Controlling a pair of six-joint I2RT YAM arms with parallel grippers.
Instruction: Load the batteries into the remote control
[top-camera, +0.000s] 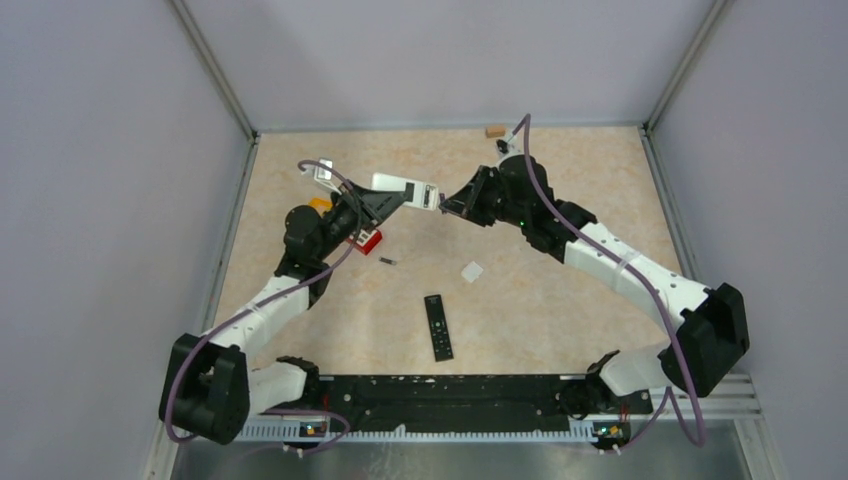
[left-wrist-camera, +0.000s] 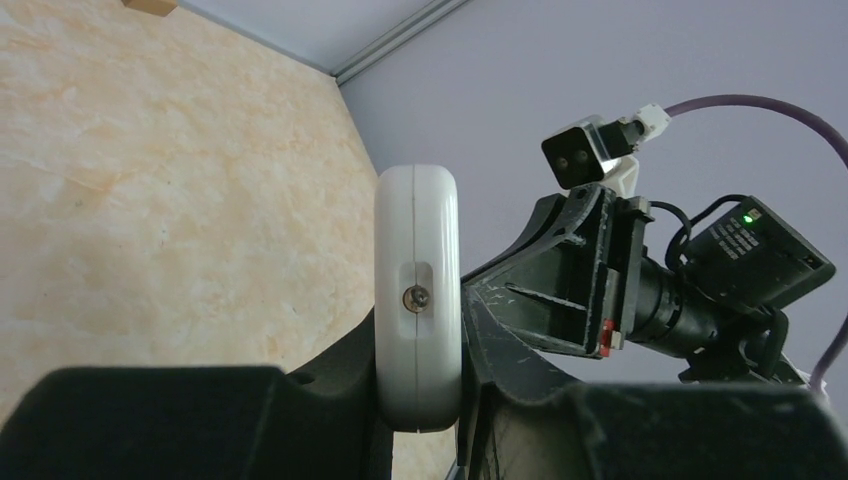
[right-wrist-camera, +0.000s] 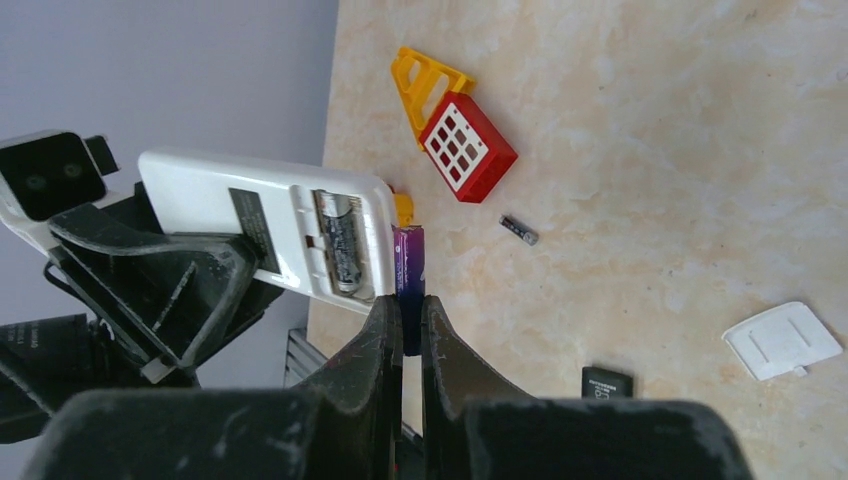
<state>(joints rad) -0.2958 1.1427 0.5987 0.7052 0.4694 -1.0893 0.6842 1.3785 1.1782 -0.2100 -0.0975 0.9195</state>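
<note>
The rounded white plastic remote control (left-wrist-camera: 417, 250) stands end-on, clamped between the black fingers (left-wrist-camera: 330, 375) of the left gripper (left-wrist-camera: 416, 350). A small metal stud (left-wrist-camera: 416, 297) sits in a recess on its end face. Behind it, the right arm's black wrist (left-wrist-camera: 590, 290) (green light lit) rises above the beige marbled tabletop (left-wrist-camera: 150, 200).

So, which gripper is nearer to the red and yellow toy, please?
Left. The left gripper, holding the white remote, hangs high above the table on the red and yellow toy's side; the right gripper, pinching a battery, sits beyond the remote's far end.
</note>
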